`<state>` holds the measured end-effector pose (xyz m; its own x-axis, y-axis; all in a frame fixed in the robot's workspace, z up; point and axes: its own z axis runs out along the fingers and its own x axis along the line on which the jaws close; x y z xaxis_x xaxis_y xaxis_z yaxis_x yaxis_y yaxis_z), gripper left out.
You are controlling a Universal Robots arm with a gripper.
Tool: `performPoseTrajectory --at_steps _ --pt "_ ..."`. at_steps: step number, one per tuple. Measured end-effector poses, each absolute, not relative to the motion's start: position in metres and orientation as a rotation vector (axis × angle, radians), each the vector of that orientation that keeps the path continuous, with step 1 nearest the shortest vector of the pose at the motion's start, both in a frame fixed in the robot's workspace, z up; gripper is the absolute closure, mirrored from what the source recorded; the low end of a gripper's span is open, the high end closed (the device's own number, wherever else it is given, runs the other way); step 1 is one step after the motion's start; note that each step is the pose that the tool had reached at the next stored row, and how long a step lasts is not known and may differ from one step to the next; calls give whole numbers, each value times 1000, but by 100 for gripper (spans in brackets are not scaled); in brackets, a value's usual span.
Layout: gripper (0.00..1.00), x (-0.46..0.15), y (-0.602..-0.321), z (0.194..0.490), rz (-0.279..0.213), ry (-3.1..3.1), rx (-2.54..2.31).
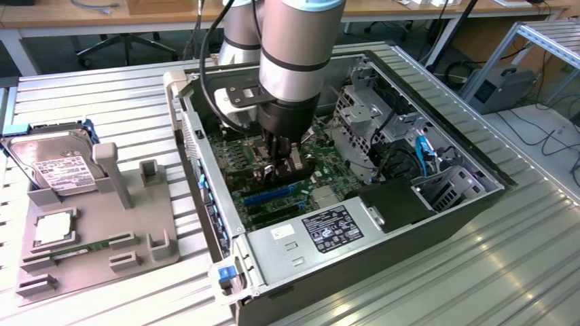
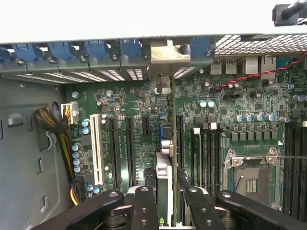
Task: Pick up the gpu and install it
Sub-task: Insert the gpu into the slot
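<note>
My gripper (image 1: 282, 166) reaches down into the open computer case (image 1: 435, 224), over the green motherboard (image 1: 319, 170). It is shut on the gpu (image 1: 297, 163), which stands on edge between the fingers. In the wrist view the gpu (image 2: 165, 165) is seen edge-on, running from between the black fingers (image 2: 144, 206) of the gripper (image 2: 169, 194) across the board. The gpu's silver bracket (image 2: 163, 50) sits at the case's rear slot openings. It is by the blue expansion slot, and I cannot tell how deep it sits.
A white slot (image 2: 97, 148) and black slots lie beside the card. The CPU socket (image 2: 249, 175) and a cable bundle (image 2: 53, 122) are nearby. Outside the case, a grey fixture (image 1: 109, 238) carries a hard drive (image 1: 54, 166), a memory stick (image 1: 86, 248) and a chip (image 1: 53, 227).
</note>
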<state>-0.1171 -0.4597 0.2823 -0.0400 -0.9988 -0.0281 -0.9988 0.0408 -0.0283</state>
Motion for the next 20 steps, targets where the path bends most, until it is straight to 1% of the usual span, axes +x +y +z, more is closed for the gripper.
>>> performPoseTrajectory --at_steps 6,11,16,20 --pt "73 -118 -461 281 -3 2238 -2149" --pt "73 -121 -461 274 -3 2238 -2149" --pt "73 -118 -458 270 -28 2280 -2126" --pt "73 -120 -459 265 -33 2282 -2128"
